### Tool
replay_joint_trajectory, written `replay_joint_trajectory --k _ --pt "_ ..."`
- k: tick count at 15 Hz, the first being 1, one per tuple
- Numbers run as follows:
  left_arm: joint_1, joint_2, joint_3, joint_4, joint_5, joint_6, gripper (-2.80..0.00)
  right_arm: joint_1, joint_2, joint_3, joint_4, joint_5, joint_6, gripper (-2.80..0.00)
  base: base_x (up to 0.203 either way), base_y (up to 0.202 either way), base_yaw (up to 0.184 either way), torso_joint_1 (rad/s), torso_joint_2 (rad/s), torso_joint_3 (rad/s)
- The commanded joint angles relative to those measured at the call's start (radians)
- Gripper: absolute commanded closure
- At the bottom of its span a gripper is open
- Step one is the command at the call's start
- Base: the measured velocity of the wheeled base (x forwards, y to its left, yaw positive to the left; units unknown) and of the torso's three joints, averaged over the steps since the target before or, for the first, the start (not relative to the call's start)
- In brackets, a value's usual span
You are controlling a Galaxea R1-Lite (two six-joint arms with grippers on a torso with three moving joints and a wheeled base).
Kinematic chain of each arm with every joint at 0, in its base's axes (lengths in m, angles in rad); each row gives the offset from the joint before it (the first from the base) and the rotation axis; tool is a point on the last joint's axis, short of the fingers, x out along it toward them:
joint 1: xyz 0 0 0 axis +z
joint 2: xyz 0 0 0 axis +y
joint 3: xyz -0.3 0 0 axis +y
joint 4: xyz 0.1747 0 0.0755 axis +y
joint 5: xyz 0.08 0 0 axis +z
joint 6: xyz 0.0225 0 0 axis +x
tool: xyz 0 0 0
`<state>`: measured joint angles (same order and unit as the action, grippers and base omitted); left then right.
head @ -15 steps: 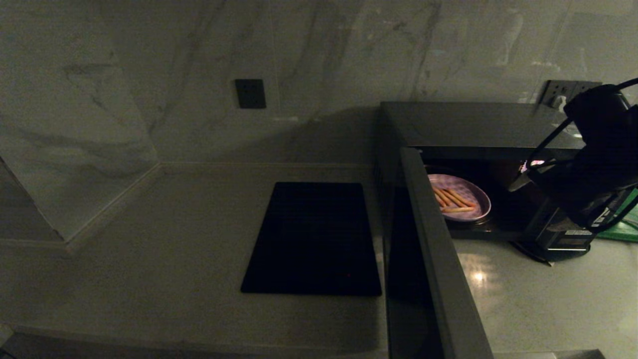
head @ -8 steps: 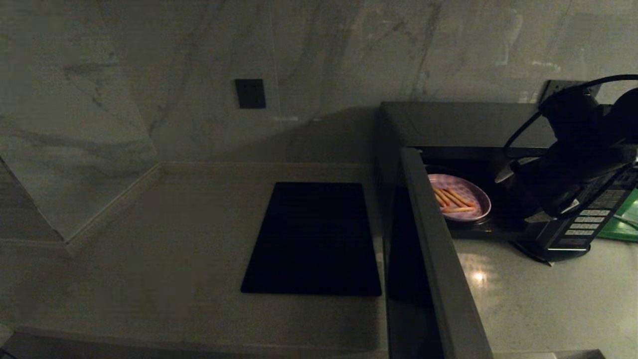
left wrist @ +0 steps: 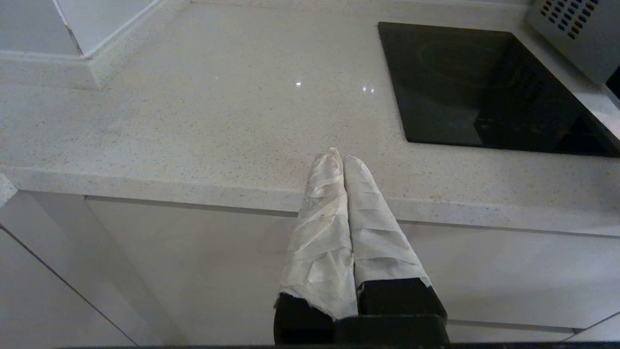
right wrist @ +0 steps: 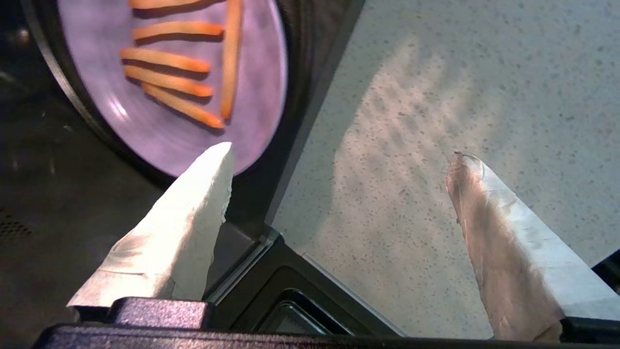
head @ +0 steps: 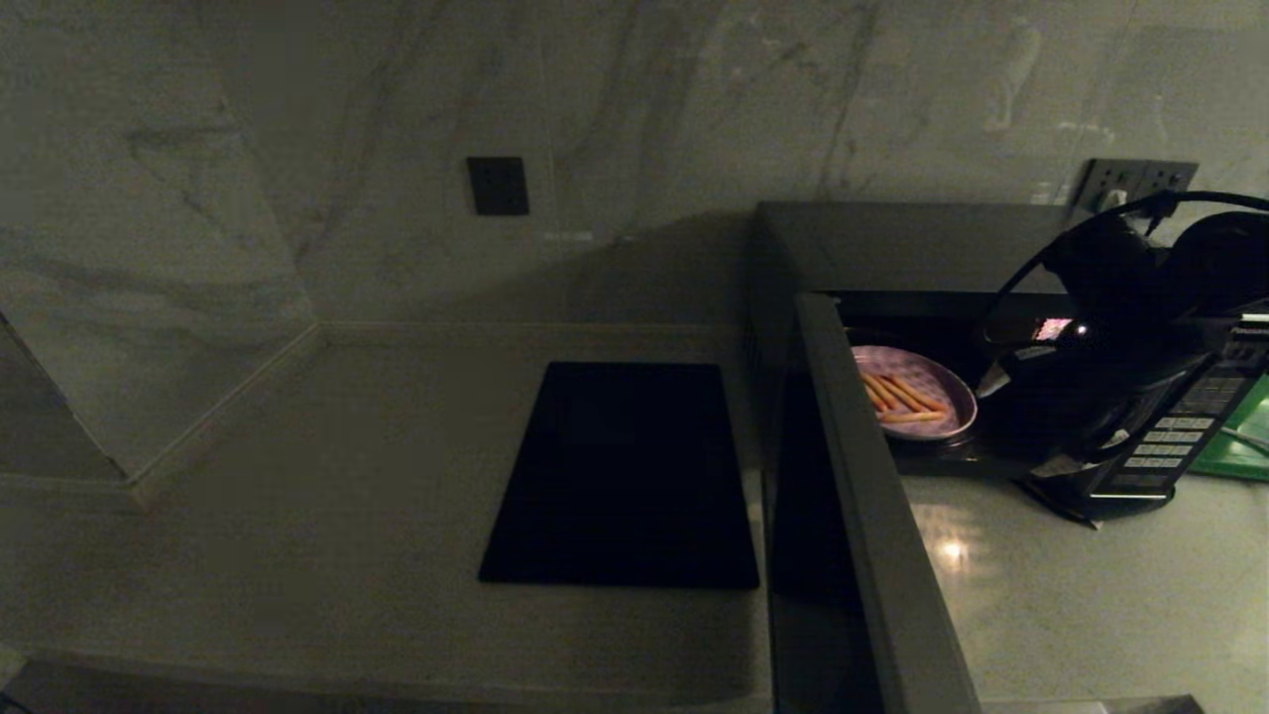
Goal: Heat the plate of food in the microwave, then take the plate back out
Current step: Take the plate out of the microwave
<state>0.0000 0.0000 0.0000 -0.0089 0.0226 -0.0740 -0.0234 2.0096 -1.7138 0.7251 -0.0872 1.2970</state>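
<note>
The microwave (head: pixel 932 248) stands at the right of the counter with its door (head: pixel 863 516) swung wide open towards me. Inside on the turntable lies the pale lilac plate of food (head: pixel 917 392) with several orange-tan sticks, seen close in the right wrist view (right wrist: pixel 169 121). My right gripper (head: pixel 1023 421) hangs open at the front right corner of the oven's mouth, just right of the plate and holding nothing. In its wrist view (right wrist: pixel 341 152) one finger (right wrist: pixel 193 218) reaches the plate's rim and the other (right wrist: pixel 494 232) is over the counter. My left gripper (left wrist: pixel 339 156) is shut and empty over the counter's front edge.
A flat black cooktop (head: pixel 625 476) is set into the counter left of the microwave. The button panel (head: pixel 1170 436) shows under my right arm. A green object (head: pixel 1239 446) lies at the far right. Wall sockets (head: pixel 1130 183) sit behind the oven.
My right arm has moved a little left and lower, its open gripper still at the oven's mouth beside the plate. The plate and door have not moved.
</note>
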Motion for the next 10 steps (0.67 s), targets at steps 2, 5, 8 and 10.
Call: replay_joint_trajectory --k 2,5,8,10 --pt "0.0 0.002 0.0 0.0 0.0 -0.001 0.0 -0.01 0.003 0.018 -0.057 0.004 0.007 -2.8 0.0 0.0 0.0 0.0 0.0 0.0" --pt "0.0 0.001 0.0 0.0 0.0 -0.001 0.0 -0.023 -0.007 0.059 -0.171 0.041 -0.006 -2.8 0.0 0.0 0.0 0.0 0.0 0.0" --pt "0.0 0.001 0.0 0.0 0.0 -0.001 0.0 -0.061 -0.069 0.179 -0.322 0.16 -0.055 -2.8 0.0 0.0 0.0 0.0 0.0 0.0" --pt "0.0 0.001 0.0 0.0 0.0 -0.001 0.0 -0.074 -0.101 0.244 -0.397 0.175 -0.074 -2.8 0.0 0.0 0.0 0.0 0.0 0.0"
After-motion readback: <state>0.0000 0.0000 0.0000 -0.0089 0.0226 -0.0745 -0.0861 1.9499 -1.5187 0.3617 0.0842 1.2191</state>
